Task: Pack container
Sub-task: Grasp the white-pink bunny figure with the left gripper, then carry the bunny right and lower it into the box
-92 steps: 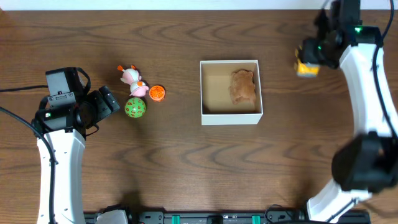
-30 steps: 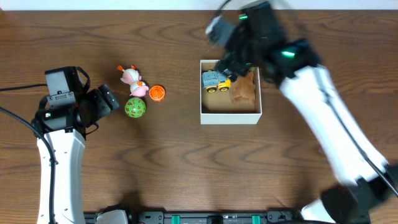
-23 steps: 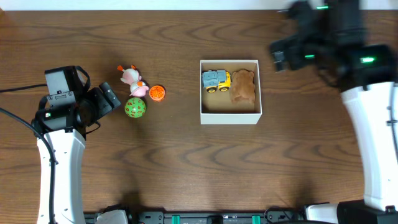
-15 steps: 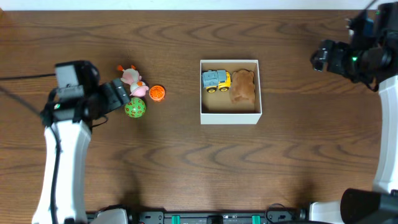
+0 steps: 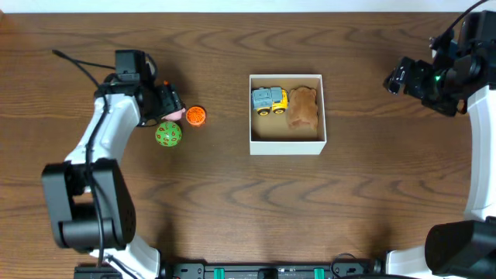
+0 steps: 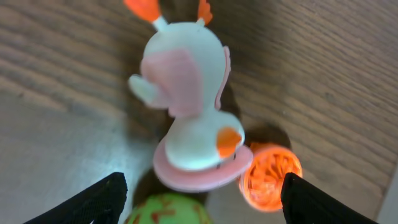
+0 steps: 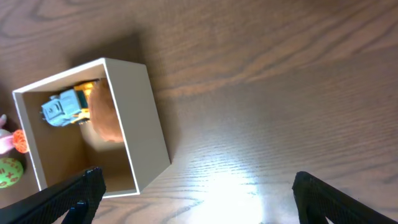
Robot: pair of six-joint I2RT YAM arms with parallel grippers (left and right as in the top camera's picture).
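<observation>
The container (image 5: pixel 287 146), a square white-walled box with a brown inside, sits mid-table and holds a blue-and-yellow truck (image 5: pixel 268 100) and a brown soft toy (image 5: pixel 304 108). Left of it lie a pink-and-white duck-like toy (image 6: pixel 186 124), a green ball (image 5: pixel 168 134) and an orange disc (image 5: pixel 195 115). My left gripper (image 5: pixel 165 101) hangs over the pink toy and hides most of it from overhead; its jaws stand open on either side of the toy's base without touching it. My right gripper (image 5: pixel 397 78) hovers open and empty to the right of the container (image 7: pixel 146 124).
In the left wrist view the green ball (image 6: pixel 165 210) and the orange disc (image 6: pixel 270 177) crowd the pink toy's base. The wooden table's far edge runs along the top of the overhead view. The right arm's white links stand at the right edge.
My left arm came down and right from the table's left side to over the pink toy, its jaws narrowing a little. My right arm left the truck in the container and drew back right.
</observation>
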